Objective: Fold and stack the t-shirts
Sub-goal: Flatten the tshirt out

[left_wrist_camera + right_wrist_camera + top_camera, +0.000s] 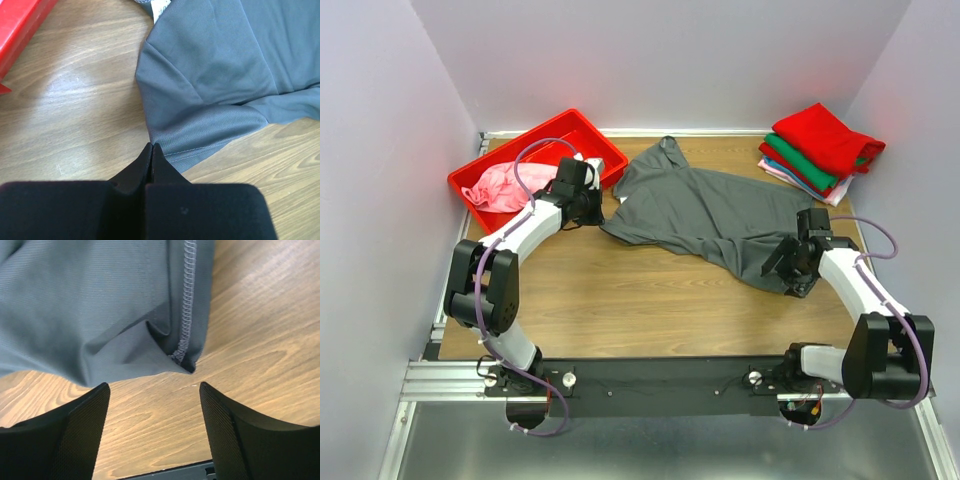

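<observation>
Now, dark grey t-shirt (705,215): spread rumpled across the bench (620,300).
Left jaws: pressed together at its sleeve hem; cloth pinched or not, unclear.
Right jaws: apart, just short of its bottom corner.
Folded t-shirts (815,152): stacked, far-right corner.
Pink t-shirt (505,185): in red bin (555,140).

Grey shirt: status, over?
Left gripper shut at sleeve hem, grip unclear. Right gripper open, short of bottom corner. Grey shirt laid out, unfolded. Bin beside collar, stack apart.
</observation>
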Controlling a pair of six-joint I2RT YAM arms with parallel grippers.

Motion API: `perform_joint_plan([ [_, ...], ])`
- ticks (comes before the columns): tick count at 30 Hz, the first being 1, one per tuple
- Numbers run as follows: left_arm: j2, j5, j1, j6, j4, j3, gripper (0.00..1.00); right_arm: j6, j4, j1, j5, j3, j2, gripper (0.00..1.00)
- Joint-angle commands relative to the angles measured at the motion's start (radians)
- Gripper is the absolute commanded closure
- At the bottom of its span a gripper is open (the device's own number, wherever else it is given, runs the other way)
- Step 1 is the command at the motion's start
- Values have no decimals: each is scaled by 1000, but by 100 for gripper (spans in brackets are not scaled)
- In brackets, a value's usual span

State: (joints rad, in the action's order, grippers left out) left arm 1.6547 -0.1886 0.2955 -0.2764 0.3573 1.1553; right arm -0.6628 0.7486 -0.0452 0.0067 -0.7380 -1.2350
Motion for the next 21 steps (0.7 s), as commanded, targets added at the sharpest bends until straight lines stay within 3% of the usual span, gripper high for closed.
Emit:
perform_joint_plan([
  [1,-7,-26,-9,16,19,3,100,-41,21,-1,56,20,-14,23],
  [13,-13,-28,-16,17,16,-16,100,-64,-35,-1,101,32,-78,39],
  [21,-21,-31,-22,17,9,-34,100,-41,-54,-1,122,17,-113,63],
])
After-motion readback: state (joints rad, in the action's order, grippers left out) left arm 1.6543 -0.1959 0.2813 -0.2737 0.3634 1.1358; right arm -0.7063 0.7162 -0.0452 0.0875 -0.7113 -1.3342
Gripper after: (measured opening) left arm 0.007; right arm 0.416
